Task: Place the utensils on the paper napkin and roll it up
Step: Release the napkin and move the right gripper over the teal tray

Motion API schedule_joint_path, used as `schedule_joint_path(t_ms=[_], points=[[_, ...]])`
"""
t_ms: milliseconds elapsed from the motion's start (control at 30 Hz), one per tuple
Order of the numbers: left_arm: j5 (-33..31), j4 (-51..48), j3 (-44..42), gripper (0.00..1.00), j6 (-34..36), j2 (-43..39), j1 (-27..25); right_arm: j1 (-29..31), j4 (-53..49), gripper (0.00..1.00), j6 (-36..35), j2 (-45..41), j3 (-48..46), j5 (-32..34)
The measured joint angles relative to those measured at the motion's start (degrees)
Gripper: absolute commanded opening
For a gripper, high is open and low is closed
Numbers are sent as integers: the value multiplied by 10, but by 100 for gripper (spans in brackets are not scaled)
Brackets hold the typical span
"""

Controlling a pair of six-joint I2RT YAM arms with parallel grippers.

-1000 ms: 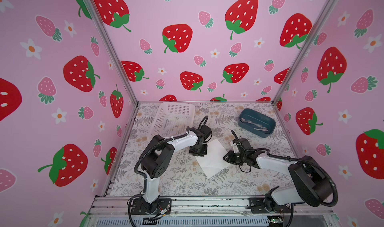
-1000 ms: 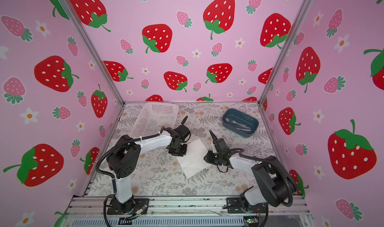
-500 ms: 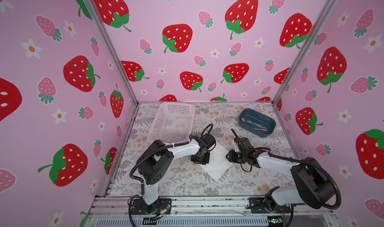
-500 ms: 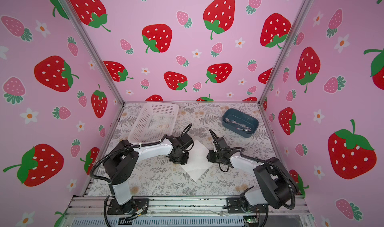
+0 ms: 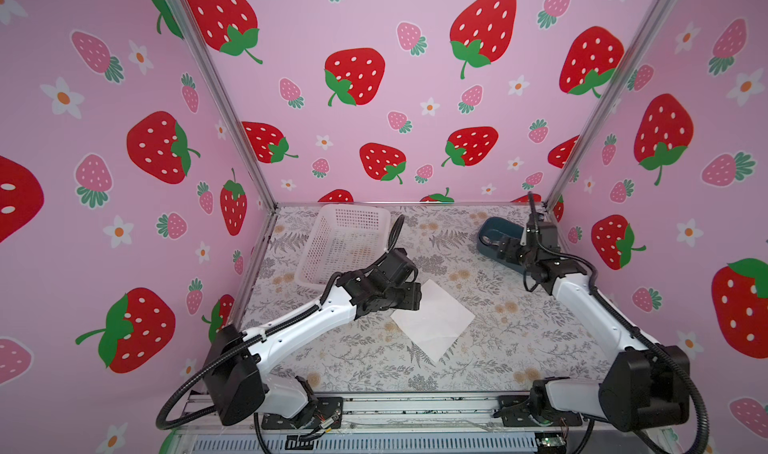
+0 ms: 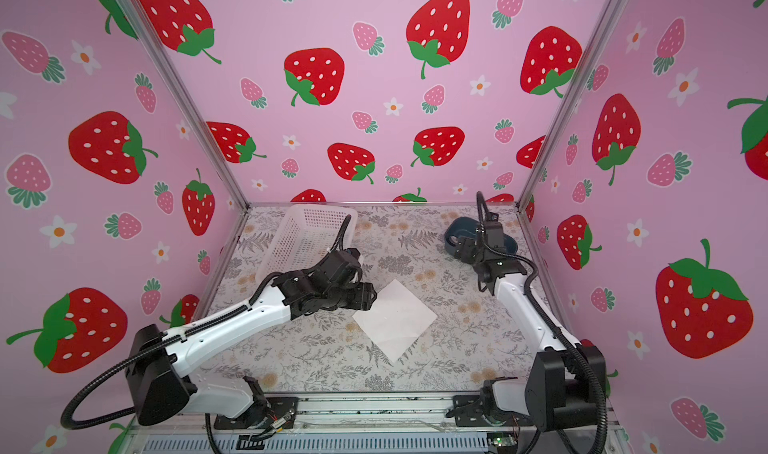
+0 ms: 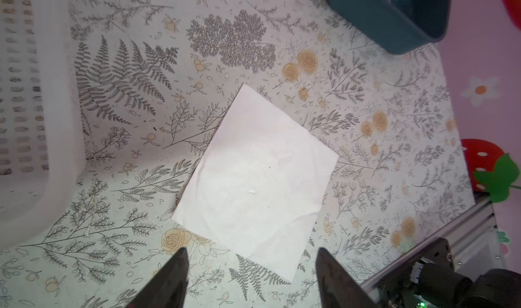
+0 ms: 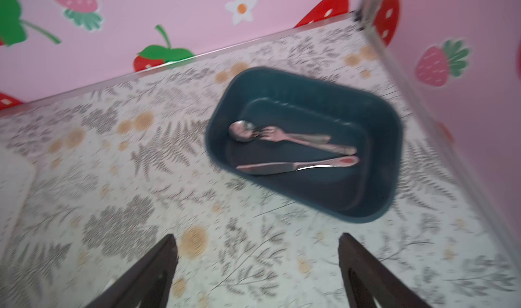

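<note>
My left gripper [image 7: 251,251] hangs with its jaws spread wide and nothing between them, over the left corner of the paper napkin [image 7: 259,174]. The white napkin lies flat and bare near the middle of the desk, turned so that its corners point at the desk's edges like a diamond, as both top views show [image 5: 434,319] [image 6: 395,319]. My fingers [image 7: 174,275] do not touch the paper.

My right gripper [image 8: 258,237] is at the desk's back right corner, its jaws also wide apart and empty, beside a dark teal tub [image 8: 310,84]. The utensils are in that tub, well apart from the napkin. The spoon [image 8: 241,130] and the fork [image 8: 270,133] lie with their heads together and their handles running the same way. A table knife [image 8: 282,167] lies just beside them. My right wrist view is blurred, so finer detail of the cutlery is lost.

A white perforated basket [image 5: 349,219] stands at the back left corner of the desk, just behind my left wrist. The floral cover of the desk [image 5: 361,360] shows all round the napkin.
</note>
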Motion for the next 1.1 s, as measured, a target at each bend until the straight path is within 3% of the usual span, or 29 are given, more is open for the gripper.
schedule_joint_path(t_ms=[167, 400, 700, 867, 1100], points=[[1, 18, -44, 80, 0, -32, 0, -86, -21, 92, -33, 96, 66, -70], [0, 24, -63, 80, -4, -58, 0, -123, -64, 91, -56, 226, 101, -182], [0, 25, -63, 80, -4, -68, 0, -121, -100, 86, -70, 276, 128, -276], [2, 33, -67, 80, -4, -68, 0, -98, -130, 86, -82, 290, 139, -276], [8, 37, -71, 80, -4, -68, 0, -16, -148, 85, -83, 282, 120, -270]])
